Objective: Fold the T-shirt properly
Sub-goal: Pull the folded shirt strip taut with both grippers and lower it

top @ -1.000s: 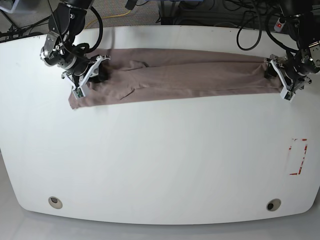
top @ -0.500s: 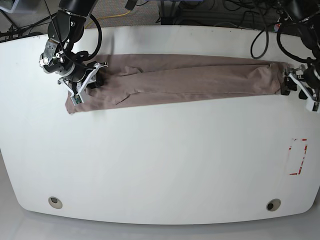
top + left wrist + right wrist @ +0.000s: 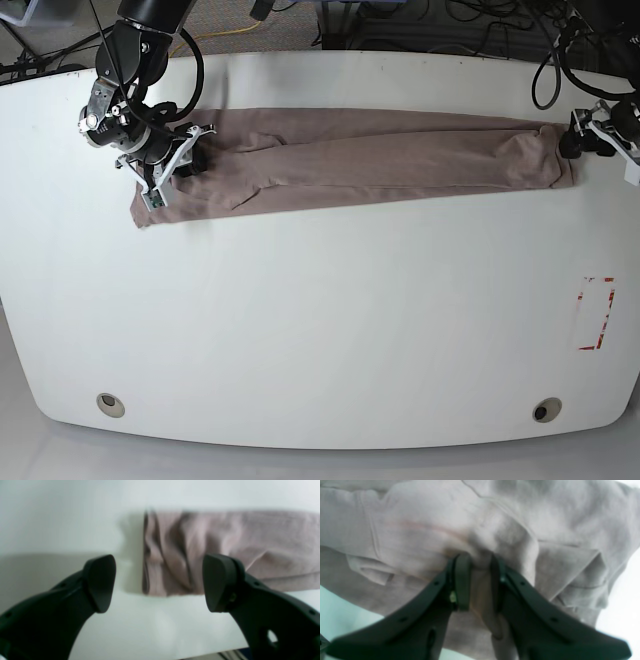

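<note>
The T-shirt (image 3: 380,158) lies as a long, narrow, pinkish-brown band across the far part of the white table (image 3: 320,320). My right gripper (image 3: 195,152) sits on the band's left end. In the right wrist view it (image 3: 480,580) is shut on a pinched fold of the T-shirt (image 3: 420,530). My left gripper (image 3: 585,135) is just off the band's right end. In the left wrist view it (image 3: 158,582) is open and empty. The T-shirt's end (image 3: 237,542) lies flat on the table beyond its fingertips (image 3: 100,582).
A red-marked rectangle (image 3: 597,312) is on the table at the right. Two round holes (image 3: 111,404) (image 3: 546,409) sit near the front edge. Cables and dark gear (image 3: 450,25) lie behind the table's far edge.
My left gripper pulled the shirt's right end rightward, stretching the band, then let go and moved back off the end. The right gripper shifted slightly left and keeps its hold.
</note>
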You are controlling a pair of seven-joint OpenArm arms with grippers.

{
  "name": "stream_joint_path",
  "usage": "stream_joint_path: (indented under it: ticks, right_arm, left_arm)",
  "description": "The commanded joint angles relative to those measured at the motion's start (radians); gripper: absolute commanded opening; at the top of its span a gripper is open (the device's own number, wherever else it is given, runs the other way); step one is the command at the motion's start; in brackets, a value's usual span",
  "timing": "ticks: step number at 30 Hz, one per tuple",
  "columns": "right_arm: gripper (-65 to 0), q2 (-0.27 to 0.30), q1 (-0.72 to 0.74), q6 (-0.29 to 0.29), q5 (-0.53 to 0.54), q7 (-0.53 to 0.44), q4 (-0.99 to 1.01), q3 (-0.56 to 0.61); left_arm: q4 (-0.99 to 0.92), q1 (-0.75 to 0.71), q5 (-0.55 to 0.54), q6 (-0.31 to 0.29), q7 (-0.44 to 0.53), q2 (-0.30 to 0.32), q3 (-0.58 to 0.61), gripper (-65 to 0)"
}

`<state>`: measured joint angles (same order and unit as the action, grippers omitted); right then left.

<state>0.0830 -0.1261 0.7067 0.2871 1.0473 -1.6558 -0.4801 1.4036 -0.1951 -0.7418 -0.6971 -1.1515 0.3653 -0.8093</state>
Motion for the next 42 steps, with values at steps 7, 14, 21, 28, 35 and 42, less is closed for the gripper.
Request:
stream_joint_path:
  ticks: [7,14,21,28,35,42]
  right_arm:
    - [-52.5,0.008,-0.001,-0.009,-0.024,0.015,-0.010,-0.004]
    - [-52.5,0.008,-0.001,-0.009,-0.024,0.015,-0.010,-0.004]
    - [-52.6,0.008,-0.001,-0.009,-0.024,0.015,-0.010,-0.004]
    - [-52.6,0.008,-0.002,-0.009,-0.024,0.015,-0.010,-0.009]
    - [-52.6,0.004,-0.002,-0.009,-0.024,0.015,-0.010,-0.009]
    - [-52.6,0.002,-0.002,-0.009,-0.024,0.015,-0.010,-0.009]
  left_arm:
    - [-0.002,0.007,-0.018,-0.001,0.055,0.019,0.015,-14.0]
    - [-0.004,0.010,-0.015,-0.001,0.058,-0.005,0.067,-14.0]
    - [-0.043,0.035,0.029,-0.001,0.057,-0.028,0.072,-14.0]
    - [-0.051,0.035,0.066,-0.001,0.057,-0.032,0.072,-14.2]
    - [-0.048,0.033,0.104,-0.001,0.055,-0.032,0.071,-14.7]
    - [0.015,0.023,0.109,-0.001,0.052,-0.030,0.038,-19.6]
